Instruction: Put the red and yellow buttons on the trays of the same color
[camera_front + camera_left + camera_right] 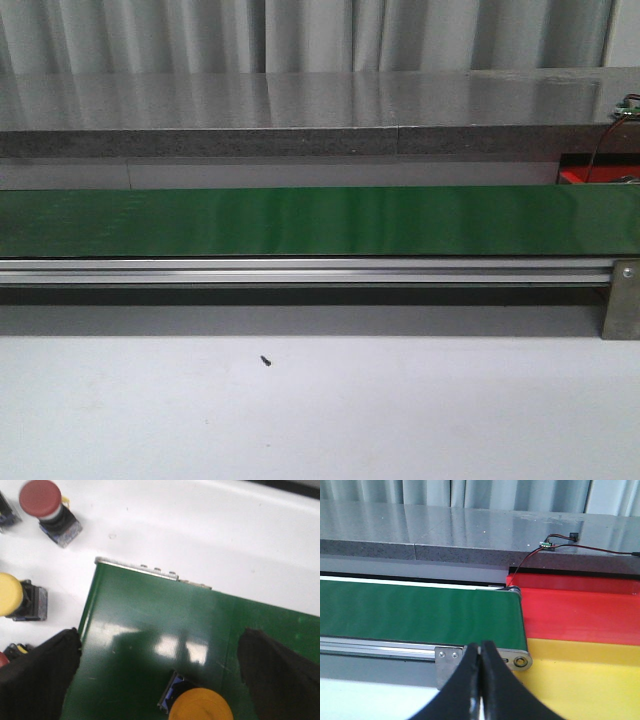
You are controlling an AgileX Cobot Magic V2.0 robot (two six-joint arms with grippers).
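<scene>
While left fingers (40, 680) straddle the yellow button (200, 707), right fingers (481, 680) meet.

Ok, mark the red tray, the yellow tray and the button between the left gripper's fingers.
red tray (580, 615), right wrist view, its flat top.
yellow tray (590, 675), right wrist view, its flat top.
orange-yellow button (201, 706), left wrist view, its cap.

The left gripper (160, 680) has its fingers (37, 677) spread wide apart; the right gripper (480, 680) has its fingertips pressed together.

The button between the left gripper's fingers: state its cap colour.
Orange-yellow cap on the button, resting on the green belt; clearest in the left wrist view.
</scene>
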